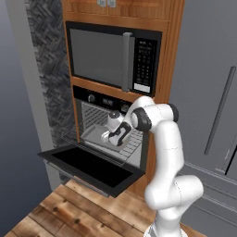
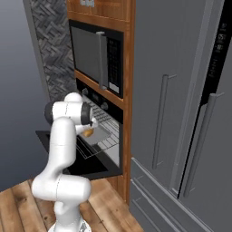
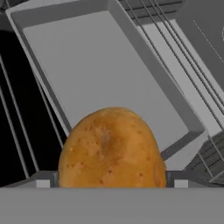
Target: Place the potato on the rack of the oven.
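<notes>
Hand view: rounded, speckled golden-brown potato (image 3: 111, 151).

The lower part of the rounded golden-brown potato (image 3: 112, 148) is cut off at the bottom of the hand view, so whether it rests on anything cannot be told. From the right base view only a small orange sliver of it shows beside the white arm. The gripper's (image 1: 111, 135) fingertips are too small in the left base view to judge their spacing. The silvery wire rack (image 3: 203, 83) runs past the picture's edges, partly covered by the flat grey baking tray (image 3: 96, 65).
</notes>
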